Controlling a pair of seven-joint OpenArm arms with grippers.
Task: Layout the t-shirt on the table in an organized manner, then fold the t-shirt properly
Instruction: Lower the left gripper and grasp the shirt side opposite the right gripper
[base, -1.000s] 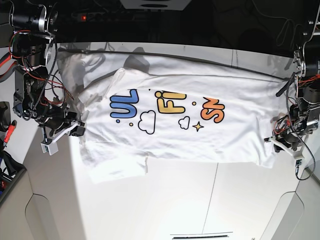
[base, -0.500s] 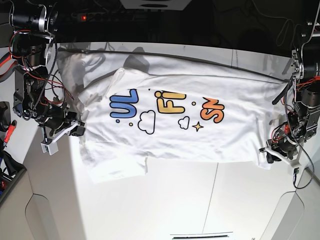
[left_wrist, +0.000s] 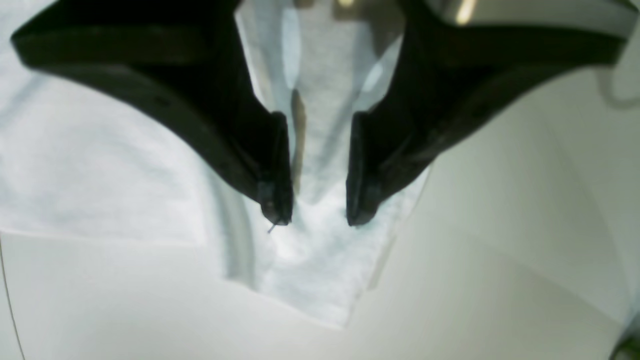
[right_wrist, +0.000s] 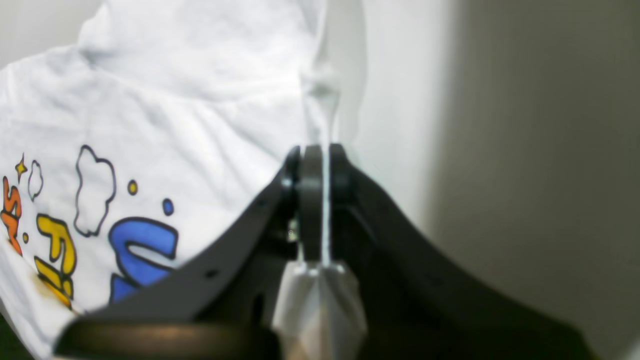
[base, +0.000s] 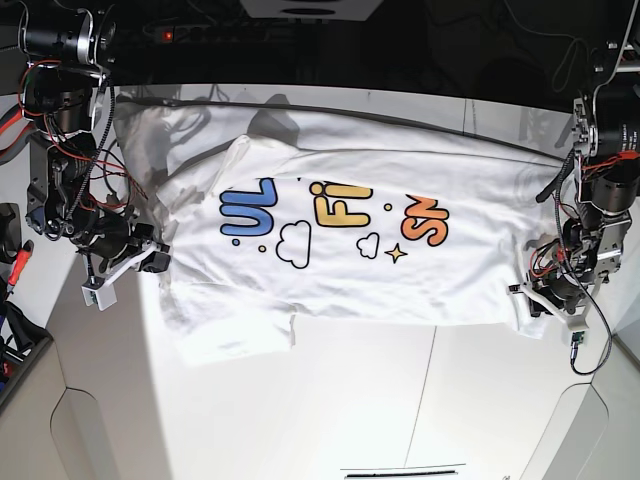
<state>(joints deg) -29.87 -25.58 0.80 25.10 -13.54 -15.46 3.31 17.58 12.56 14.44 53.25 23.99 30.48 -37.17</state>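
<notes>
The white t-shirt (base: 340, 270) lies spread sideways across the table (base: 350, 400), with its blue, yellow and orange print facing up. One sleeve sticks out at the front left. At the shirt's left edge, my right gripper (base: 155, 262) is shut on a thin fold of cloth; the right wrist view shows its jaws (right_wrist: 320, 150) pinched on the white fabric (right_wrist: 190, 100). My left gripper (base: 527, 298) sits low over the shirt's front right corner. In the left wrist view its fingers (left_wrist: 317, 217) stand apart, with the cloth corner (left_wrist: 310, 280) under and between them.
A thin dark seam (base: 418, 395) runs across the bare tabletop in front of the shirt. Cables and dark equipment line the back edge. A red-handled tool (base: 18, 262) lies off the table's left side. The table's right edge is close to my left arm.
My left arm has moved inward, toward the shirt's front right corner, and its gripper now sits over the cloth there. The right arm and its grip have not moved.
</notes>
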